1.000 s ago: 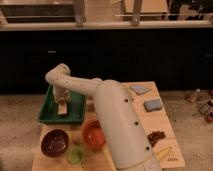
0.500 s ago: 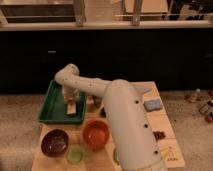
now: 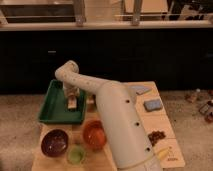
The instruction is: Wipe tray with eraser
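Wooden table (image 3: 155, 120) bears green tray (image 3: 52, 107), jaws seemingly gripping eraser (image 3: 73, 104) inside.

hand (image 3: 73, 95) over tray (image 3: 51, 114): blurred | eraser (image 3: 73, 104): partly hidden | arm (image 3: 120, 125): cut off by bottom edge

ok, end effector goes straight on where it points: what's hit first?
Probably the tray floor, directly beneath the eraser held by the end effector, which points down into the tray. They may already touch.
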Robot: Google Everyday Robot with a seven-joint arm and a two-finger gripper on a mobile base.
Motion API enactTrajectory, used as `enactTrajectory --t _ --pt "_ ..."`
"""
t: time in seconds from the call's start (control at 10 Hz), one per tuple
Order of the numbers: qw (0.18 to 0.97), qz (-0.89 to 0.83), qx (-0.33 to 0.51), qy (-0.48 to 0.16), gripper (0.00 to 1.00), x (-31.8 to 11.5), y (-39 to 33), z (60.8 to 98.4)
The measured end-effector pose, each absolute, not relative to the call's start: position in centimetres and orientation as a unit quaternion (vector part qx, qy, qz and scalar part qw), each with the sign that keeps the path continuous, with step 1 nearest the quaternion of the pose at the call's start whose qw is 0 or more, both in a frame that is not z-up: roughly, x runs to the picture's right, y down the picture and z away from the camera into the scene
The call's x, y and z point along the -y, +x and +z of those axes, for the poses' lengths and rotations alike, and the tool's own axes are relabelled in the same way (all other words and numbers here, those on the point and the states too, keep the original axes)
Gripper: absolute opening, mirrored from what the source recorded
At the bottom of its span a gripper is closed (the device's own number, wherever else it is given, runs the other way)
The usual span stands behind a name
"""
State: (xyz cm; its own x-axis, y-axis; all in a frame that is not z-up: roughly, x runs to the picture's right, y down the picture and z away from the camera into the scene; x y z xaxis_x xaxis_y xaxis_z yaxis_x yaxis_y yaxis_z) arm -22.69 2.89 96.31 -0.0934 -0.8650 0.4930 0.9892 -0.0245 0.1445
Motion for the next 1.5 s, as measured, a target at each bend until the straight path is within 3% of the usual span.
enactTrajectory --t 0.7,1.1,1.5 --pt "0.61 -0.733 0.29 -0.083 0.04 -5.7 -28.0 93.5" --pt "0.603 -0.736 0.296 -0.087 0.04 -7.1 -26.0 92.4" --pt "0.625 -0.728 0.259 -0.114 0.04 -5.2 -22.0 94.6"
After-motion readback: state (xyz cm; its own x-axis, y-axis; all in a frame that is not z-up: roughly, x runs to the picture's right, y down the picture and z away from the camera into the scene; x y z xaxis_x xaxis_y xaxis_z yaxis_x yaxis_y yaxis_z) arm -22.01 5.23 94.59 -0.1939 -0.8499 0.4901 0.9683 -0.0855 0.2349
